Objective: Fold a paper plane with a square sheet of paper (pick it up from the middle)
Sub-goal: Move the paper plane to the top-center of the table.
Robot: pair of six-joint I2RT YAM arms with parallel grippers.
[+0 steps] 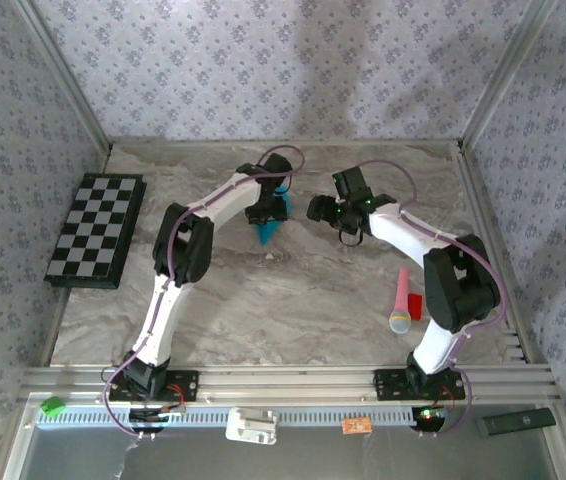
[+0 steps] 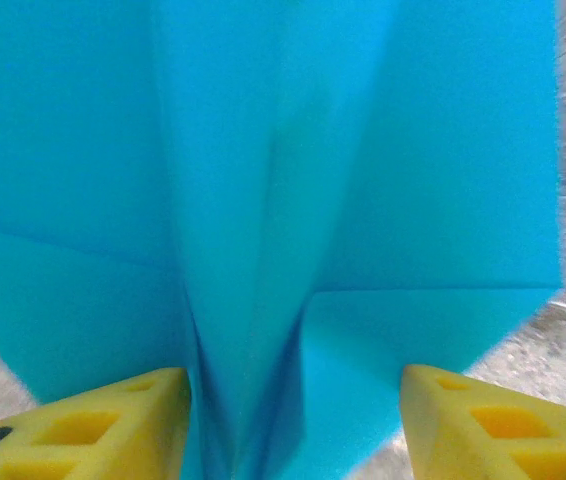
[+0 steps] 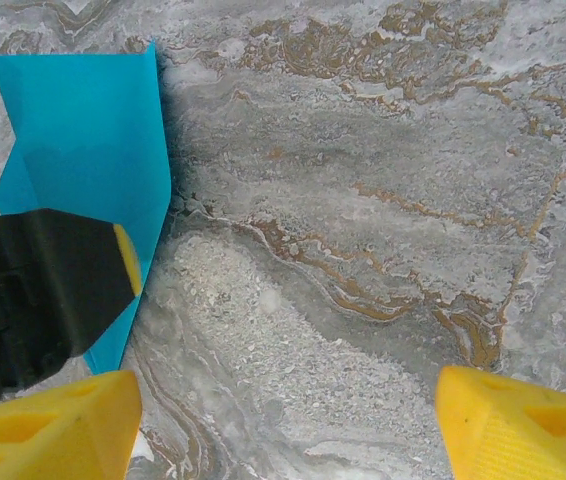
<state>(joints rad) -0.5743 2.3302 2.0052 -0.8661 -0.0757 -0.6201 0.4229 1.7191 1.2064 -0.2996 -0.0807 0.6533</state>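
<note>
The left gripper [image 2: 293, 400] stands with its jaws apart. In its wrist view the two yellow fingers [image 2: 113, 425] sit at the bottom corners of the frame. A raised centre fold of teal-blue paper comes up between them, just beside the bottom-left finger and apart from the bottom-right one. Nothing looks pinched. That fold belongs to the paper plane [image 2: 413, 180], which spreads across most of the frame. A long crease runs up its middle, flat flaps lie on either side, and slanted edges cut in near the bottom corners. In the top view the plane sits just above the middle of the frame, under the left gripper, with its sharp tip pointing down the picture. It appears to rest on the desk [image 3: 363, 200].

The right gripper [image 3: 283, 425] is also open and empty, with bare marbled desk between its fingers. The plane's edge shows in the upper left of its view.

As a judgement, the folding looks largely done. The sheet is no longer a flat square but a narrow creased dart with a centre ridge. What may be left is pressing the wings or the centre crease sharper and letting the plane lie free. Whether every fold is finished cannot be told from here.

The checkered board [image 1: 96, 230] lies at the left of the frame, well apart from the plane. The pink stick [image 1: 401, 298] lies at the lower right, also well apart.
</note>
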